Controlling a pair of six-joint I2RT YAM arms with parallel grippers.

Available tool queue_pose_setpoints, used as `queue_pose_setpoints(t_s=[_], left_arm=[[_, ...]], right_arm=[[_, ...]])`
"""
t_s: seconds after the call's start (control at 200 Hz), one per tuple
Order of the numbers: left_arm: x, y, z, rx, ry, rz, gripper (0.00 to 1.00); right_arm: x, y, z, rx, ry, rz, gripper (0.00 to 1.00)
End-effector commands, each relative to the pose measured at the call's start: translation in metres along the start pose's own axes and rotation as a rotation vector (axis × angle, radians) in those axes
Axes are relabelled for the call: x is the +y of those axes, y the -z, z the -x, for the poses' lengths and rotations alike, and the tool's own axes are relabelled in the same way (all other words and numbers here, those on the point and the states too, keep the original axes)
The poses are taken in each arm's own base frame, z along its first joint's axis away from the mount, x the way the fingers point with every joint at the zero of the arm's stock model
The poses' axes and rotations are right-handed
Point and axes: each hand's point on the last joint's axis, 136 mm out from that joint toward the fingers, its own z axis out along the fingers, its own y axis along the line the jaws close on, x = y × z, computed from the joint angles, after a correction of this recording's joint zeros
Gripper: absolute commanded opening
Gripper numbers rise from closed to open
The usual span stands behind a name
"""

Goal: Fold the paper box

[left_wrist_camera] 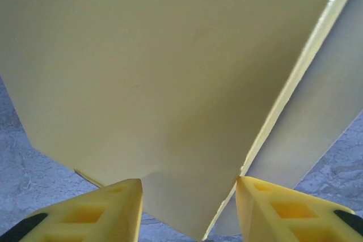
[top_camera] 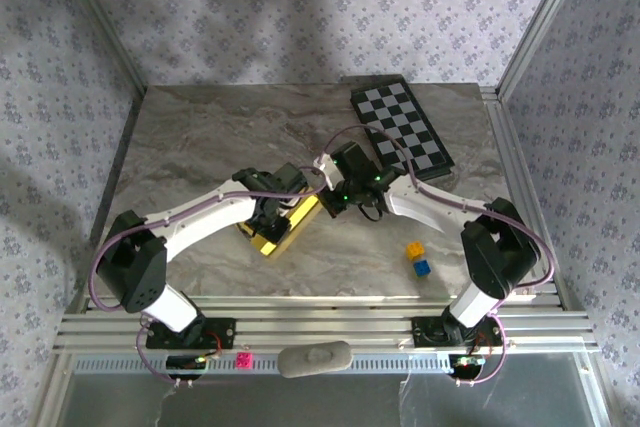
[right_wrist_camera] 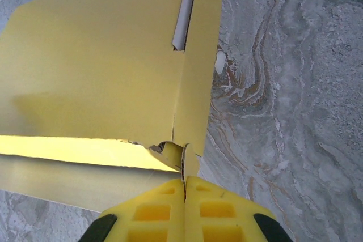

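Cardboard first, from the top camera: the paper box (top_camera: 283, 228) sits mid-table on the marbled table (top_camera: 200, 137), between the left gripper (top_camera: 270, 213) and the right gripper (top_camera: 337, 197). The chequered board (top_camera: 403, 127) and the cubes (top_camera: 419, 258) lie well apart. Papered walls close in.

On the left wrist camera my fingers (left_wrist_camera: 113, 208) stand apart, straddling a corner of the box. I can't tell if they bear on it.

On the right wrist camera the jaws are pinched flat on a thin tab at the box's edge. I judge the sheet light, smooth and easily creased, so I'd grip tabs near the folds.
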Motion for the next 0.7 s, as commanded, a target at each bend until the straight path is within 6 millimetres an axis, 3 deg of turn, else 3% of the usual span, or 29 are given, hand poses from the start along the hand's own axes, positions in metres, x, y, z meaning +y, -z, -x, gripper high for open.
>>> queue_pose_setpoints(t_s=[0.0, 0.45, 0.695], left_arm=[[0.011, 0.003, -0.001, 0.011, 0.011, -0.004, 0.46], [0.02, 0.019, 0.013, -0.031, 0.067, -0.064, 0.46], [0.008, 0.019, 0.018, -0.017, 0.072, -0.147, 0.45]], right_arm=[[0.003, 0.01, 0.0, -0.011, 0.032, -0.01, 0.0], [0.002, 0.008, -0.008, -0.021, 0.024, -0.017, 0.0], [-0.017, 0.002, -0.018, -0.088, 0.016, -0.105, 0.0]])
